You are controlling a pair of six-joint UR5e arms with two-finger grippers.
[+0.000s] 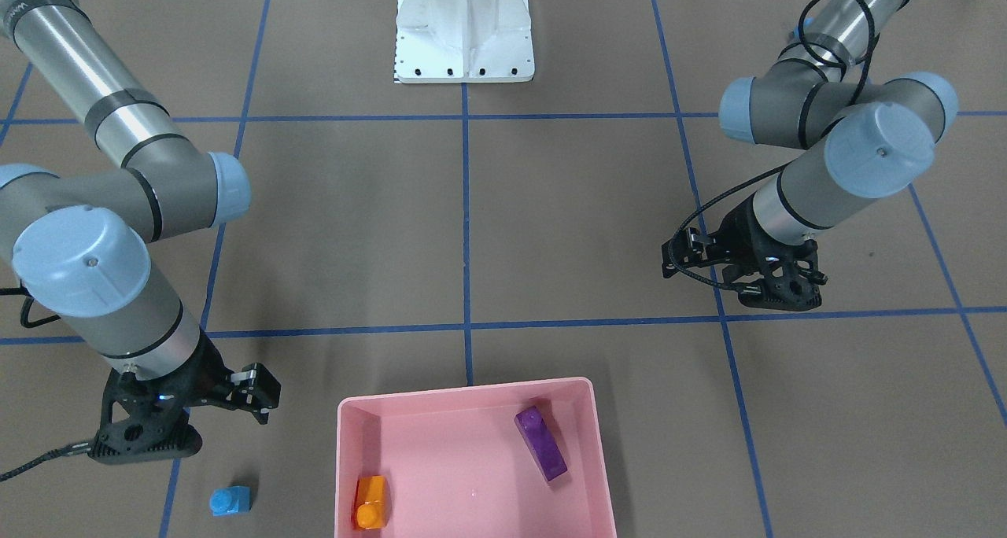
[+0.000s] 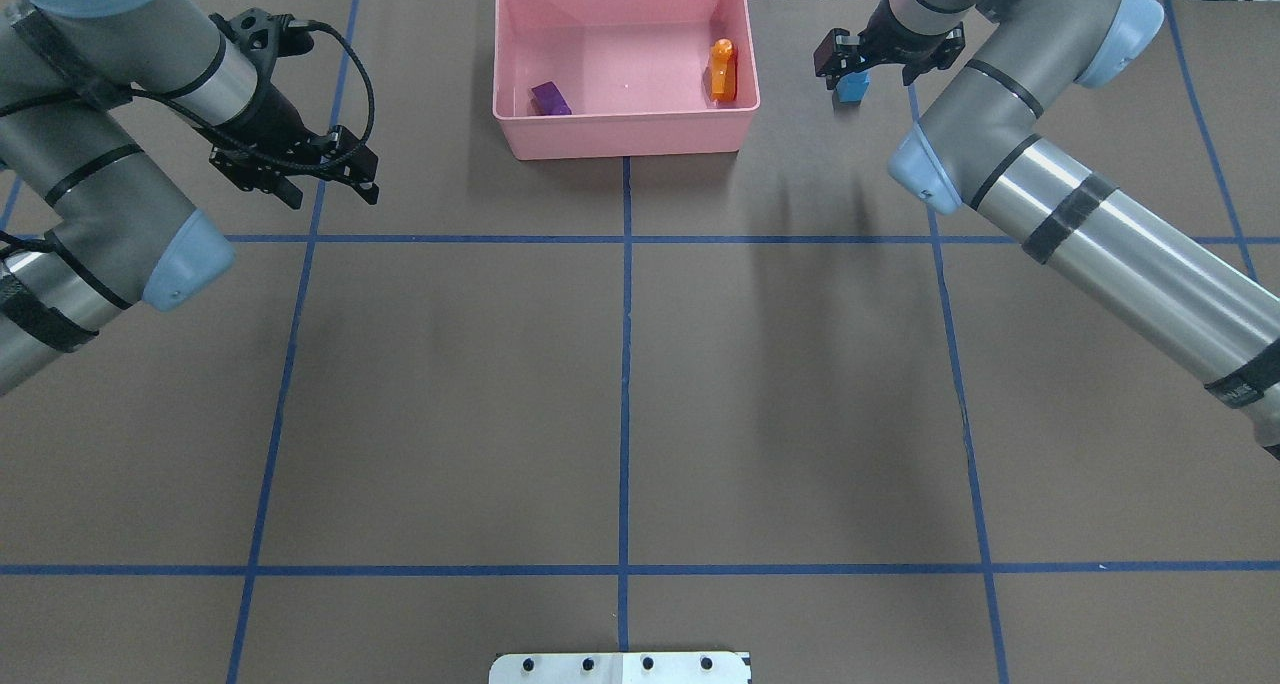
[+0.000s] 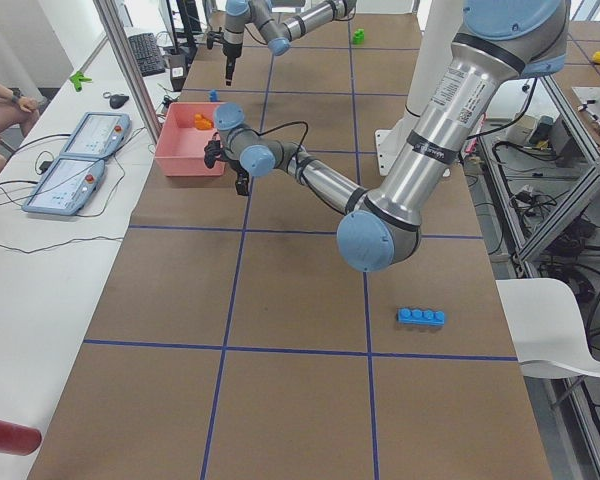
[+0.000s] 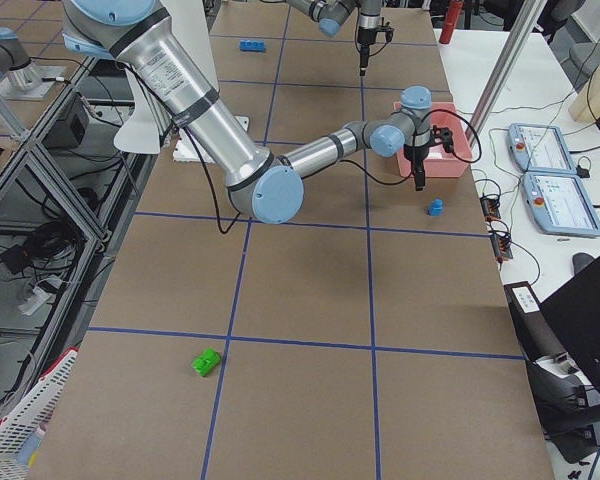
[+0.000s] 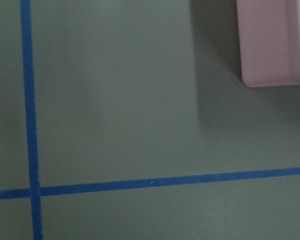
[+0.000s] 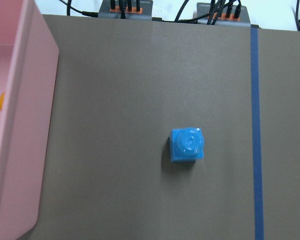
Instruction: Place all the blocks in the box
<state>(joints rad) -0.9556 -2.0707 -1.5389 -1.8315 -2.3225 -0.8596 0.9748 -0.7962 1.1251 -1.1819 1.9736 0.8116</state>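
Note:
The pink box [image 1: 598, 444] stands at the table's far edge and holds the orange brick [image 1: 370, 502] and the purple brick [image 1: 540, 442]. The tiny blue brick [image 1: 230, 500] lies on the table beside the box and sits mid-frame in the right wrist view [image 6: 187, 145]. My right gripper [image 1: 145, 444] hovers close by it, on the side away from the box, empty and seemingly open. My left gripper [image 1: 779, 290] hangs empty and apparently open off the box's other side. The long blue brick [image 3: 421, 317] and the green brick [image 4: 207, 362] lie far off near the table's two ends.
The white robot base [image 1: 464, 27] stands at the table's robot side. Blue tape lines [image 1: 466, 208] cross the brown table. A box corner [image 5: 270, 45] shows in the left wrist view. Tablets and cables [image 3: 85, 150] lie on a side bench beyond the box.

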